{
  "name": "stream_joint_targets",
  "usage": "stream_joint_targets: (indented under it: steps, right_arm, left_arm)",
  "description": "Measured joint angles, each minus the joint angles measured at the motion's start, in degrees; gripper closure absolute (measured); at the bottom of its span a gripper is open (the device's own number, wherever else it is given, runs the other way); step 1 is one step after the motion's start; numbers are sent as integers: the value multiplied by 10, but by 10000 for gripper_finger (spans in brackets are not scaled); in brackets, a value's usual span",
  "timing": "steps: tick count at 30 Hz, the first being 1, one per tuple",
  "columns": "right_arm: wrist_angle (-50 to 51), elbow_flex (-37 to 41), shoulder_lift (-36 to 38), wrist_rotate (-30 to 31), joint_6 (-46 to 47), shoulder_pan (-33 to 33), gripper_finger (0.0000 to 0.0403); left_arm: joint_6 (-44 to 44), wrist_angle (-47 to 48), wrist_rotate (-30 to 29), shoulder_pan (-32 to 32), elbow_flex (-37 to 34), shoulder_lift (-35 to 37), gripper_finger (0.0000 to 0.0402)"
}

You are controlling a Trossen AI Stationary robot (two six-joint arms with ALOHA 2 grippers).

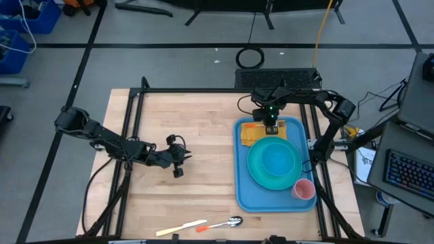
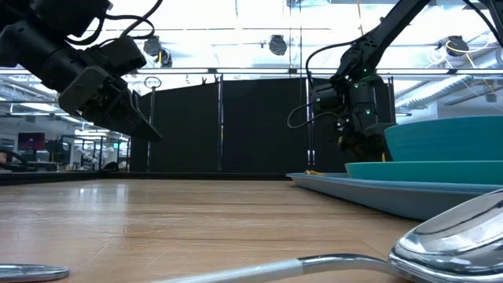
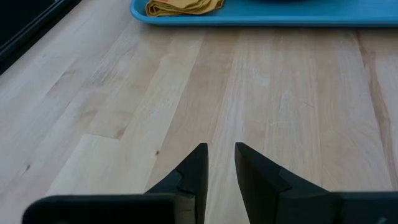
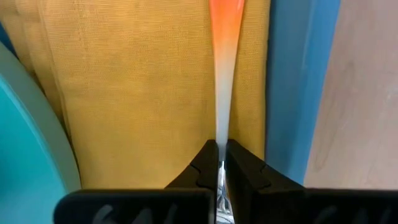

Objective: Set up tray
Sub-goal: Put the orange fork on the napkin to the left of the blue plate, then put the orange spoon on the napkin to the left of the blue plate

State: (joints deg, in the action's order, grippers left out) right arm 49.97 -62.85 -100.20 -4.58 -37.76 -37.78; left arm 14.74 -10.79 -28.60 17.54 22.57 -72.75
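Pale wooden planks make up the tabletop point(image 1: 183, 122), framed by dark rails, with a grey floor and a black keyboard beyond. On its right half lies the large bright-blue rectangular plastic tray point(image 1: 243, 183), already carrying a round turquoise plate with a bowl on it point(image 1: 274, 165), a small pink cup point(image 1: 303, 189) at its near corner, and a folded yellow-orange cloth napkin point(image 1: 252, 133) at the far end.

The right gripper point(image 4: 221, 163) hangs over that napkin with its jaws pinched tight on a slim utensil handle, white fading to orange point(image 4: 225, 37); what kind of utensil it is cannot be told. It appears to be going down onto the napkin, so this piece is nearly placed but not yet released.

Near the front edge of the table a steel spoon with an orange handle point(image 1: 220, 223) and a pale yellow knife-like utensil point(image 1: 180, 228) lie off the tray, so by my reading those two are left to do.

The left gripper point(image 3: 219, 163) waits over bare wood mid-table, fingers a little apart and holding nothing
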Motion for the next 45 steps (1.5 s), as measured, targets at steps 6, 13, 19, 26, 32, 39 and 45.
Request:
stream_joint_targets:
  steps: [6,13,19,26,32,39,45]
  right_arm:
    - [-6,0,0,0,2,0,386]
    - [-3,-1,4,0,-9,0,355]
    - [-3,-1,8,0,-16,4,328]
    - [-11,-1,46,3,-8,11,304]
    - [-35,-1,112,18,36,37,298]
    - [-98,-1,166,15,180,116,298]
    - [-162,-1,173,-6,307,219,298]
  left_arm:
    - [0,0,0,0,0,0,316]
    - [0,1,0,0,0,0,316]
    - [0,1,0,0,0,0,316]
    - [0,2,0,0,0,0,316]
    - [4,1,0,0,0,0,316]
    - [10,-4,1,0,0,0,316]
    - [19,-2,1,0,0,0,316]
